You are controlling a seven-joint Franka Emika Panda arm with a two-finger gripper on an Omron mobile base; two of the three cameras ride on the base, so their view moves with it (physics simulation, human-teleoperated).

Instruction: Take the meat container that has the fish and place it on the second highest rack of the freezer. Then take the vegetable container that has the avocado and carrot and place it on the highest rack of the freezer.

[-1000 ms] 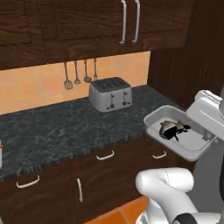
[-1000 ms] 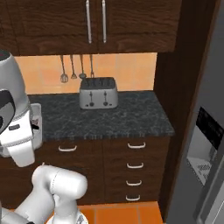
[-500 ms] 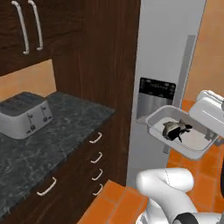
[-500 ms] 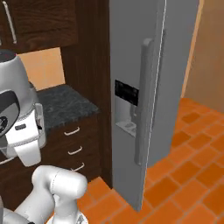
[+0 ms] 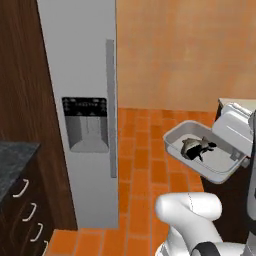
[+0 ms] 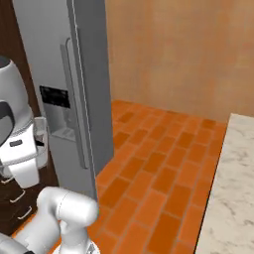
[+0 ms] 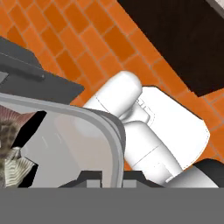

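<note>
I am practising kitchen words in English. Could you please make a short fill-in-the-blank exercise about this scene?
1. The tray held up beside the arm contains a small dark ____.
2. The freezer door is ____.
3. The dark dispenser panel sits on the freezer ____.
4. The floor is covered with ____ tiles.

Missing words: fish; closed; door; orange

I see the freezer [image 5: 85, 100] door shut, barring its racks; open orange floor [image 5: 150, 165] lies alongside.
</note>
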